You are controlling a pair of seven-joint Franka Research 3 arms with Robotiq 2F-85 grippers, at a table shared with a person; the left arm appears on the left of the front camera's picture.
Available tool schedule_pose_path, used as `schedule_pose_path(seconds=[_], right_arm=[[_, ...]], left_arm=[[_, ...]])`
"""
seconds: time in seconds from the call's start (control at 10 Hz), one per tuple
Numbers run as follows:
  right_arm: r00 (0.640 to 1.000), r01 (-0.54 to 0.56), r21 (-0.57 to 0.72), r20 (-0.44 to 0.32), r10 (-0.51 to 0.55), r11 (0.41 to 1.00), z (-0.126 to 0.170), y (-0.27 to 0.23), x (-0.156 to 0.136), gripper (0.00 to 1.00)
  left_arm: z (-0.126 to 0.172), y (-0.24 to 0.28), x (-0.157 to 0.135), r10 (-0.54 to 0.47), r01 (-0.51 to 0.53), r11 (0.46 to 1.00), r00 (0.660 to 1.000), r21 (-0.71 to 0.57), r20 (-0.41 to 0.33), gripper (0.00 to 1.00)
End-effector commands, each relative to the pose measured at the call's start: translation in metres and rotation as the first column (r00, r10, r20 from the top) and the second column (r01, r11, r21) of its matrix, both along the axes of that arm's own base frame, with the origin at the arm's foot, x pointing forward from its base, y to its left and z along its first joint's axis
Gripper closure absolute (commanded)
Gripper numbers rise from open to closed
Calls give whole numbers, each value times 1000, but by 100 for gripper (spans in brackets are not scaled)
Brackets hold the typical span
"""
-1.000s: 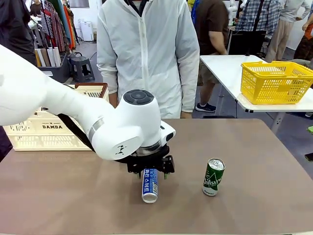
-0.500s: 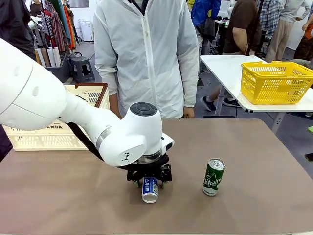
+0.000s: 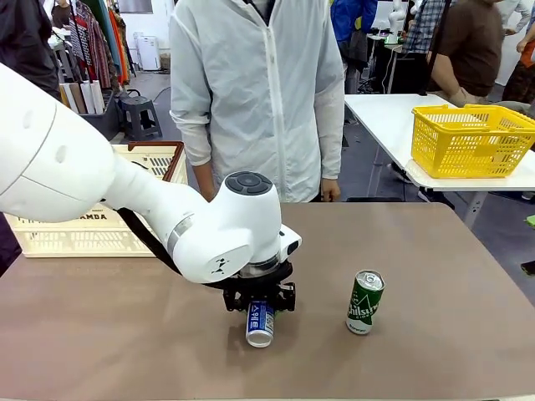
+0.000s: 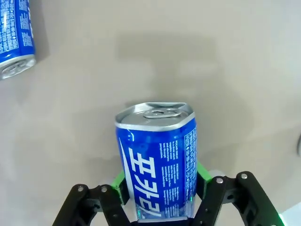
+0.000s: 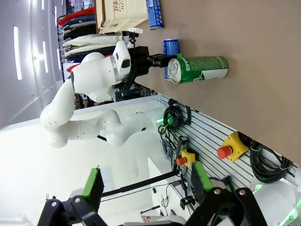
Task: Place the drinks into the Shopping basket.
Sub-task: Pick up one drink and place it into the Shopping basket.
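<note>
Lowered since earlier, left gripper point(image 3: 259, 299) pinches the blue can point(image 4: 157, 160) low (right gripper point(image 5: 146, 182) gapes); swinging to the Shopping basket point(image 3: 84, 225) at ten o'clock may twist it loose.

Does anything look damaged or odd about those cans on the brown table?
Yes: the blue-and-white drink can clamped in the left gripper looks squeezed; in the left wrist view its silver top rim is angular, not round. The green drink can stands upright and looks intact.
</note>
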State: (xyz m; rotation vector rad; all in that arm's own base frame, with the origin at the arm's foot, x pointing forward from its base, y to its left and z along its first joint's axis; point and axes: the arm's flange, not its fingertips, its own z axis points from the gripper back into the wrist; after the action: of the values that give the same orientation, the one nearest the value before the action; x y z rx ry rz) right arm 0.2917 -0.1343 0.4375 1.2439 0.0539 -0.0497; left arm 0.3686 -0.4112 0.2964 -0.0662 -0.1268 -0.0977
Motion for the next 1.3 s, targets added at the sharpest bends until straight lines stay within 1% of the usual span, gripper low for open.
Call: schedule_pose_path(seconds=[0.0,0.1,0.2,0.3,0.5,0.6,0.7,0.8,0.9,1.0,1.1,1.2], right_arm=[[1000,0,-2,-9,0,1000,5,-1,0,0],[1000,0,-2,-9,0,1000,5,-1,0,0],[1000,0,-2,-9,0,1000,5,-1,0,0],[1000,0,-2,-9,0,1000,5,-1,0,0],[1000,0,-2,-9,0,1000,5,-1,0,0],[1000,0,-2,-9,0,1000,5,-1,0,0],[1000,0,-2,-9,0,1000,5,-1,0,0],[1000,0,-2,-9,0,1000,5,-1,0,0],[1000,0,-2,-9,0,1000,5,-1,0,0],[1000,0,-2,-9,0,1000,5,-1,0,0],[1000,0,-2,-9,0,1000,5,-1,0,0],[1000,0,-2,-9,0,1000,5,-1,0,0]], left_arm=[[15,12,0,-15,15,1000,1000,-4,11,100],[33,20,-3,-30,30,1000,999,-8,29,100],[60,31,-8,-54,54,999,997,-6,53,100],[100,50,-14,-117,119,992,992,-44,48,100],[174,92,-32,-213,215,974,977,-71,27,100],[206,119,-43,-168,171,984,984,-58,53,100],[234,156,-53,-165,170,983,984,-75,74,100],[244,187,-56,-78,88,993,991,-81,111,100],[244,212,-61,-21,37,993,991,-112,135,100],[235,229,-72,117,-99,988,980,-118,162,100],[258,190,-60,-75,84,993,992,-87,102,100],[258,190,-60,-75,84,993,992,-87,102,100]])
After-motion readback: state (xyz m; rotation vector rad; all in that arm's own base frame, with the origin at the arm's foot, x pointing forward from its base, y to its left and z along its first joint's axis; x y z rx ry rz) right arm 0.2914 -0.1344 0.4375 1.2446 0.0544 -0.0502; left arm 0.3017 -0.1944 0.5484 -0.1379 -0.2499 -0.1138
